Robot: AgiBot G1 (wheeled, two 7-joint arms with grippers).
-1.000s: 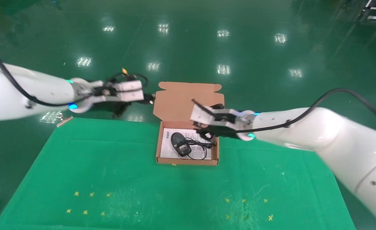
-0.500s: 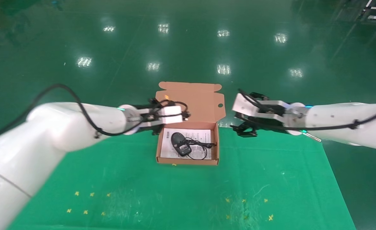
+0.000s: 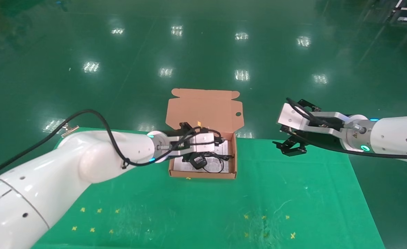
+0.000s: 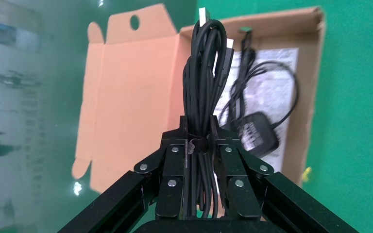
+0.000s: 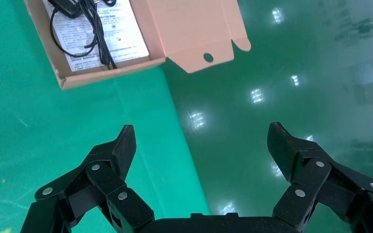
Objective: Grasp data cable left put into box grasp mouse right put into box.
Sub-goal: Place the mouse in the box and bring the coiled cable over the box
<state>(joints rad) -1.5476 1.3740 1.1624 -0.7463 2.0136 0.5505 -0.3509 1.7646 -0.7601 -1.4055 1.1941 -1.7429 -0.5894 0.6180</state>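
Mouse (image 3: 197, 160) and its cord crowd the box (image 3: 203, 174); surrounding table (image 3: 293, 193) lies open.

A green mat (image 3: 203, 207) with small yellow cross marks (image 3: 96, 219) lies above a glossy green floor (image 3: 203, 45).

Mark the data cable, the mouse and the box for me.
data cable (image 4: 205, 82), left wrist view, middle of the looped bundle.
mouse (image 4: 258, 134), left wrist view, its body.
box (image 3: 203, 109), head view, open lid flap.
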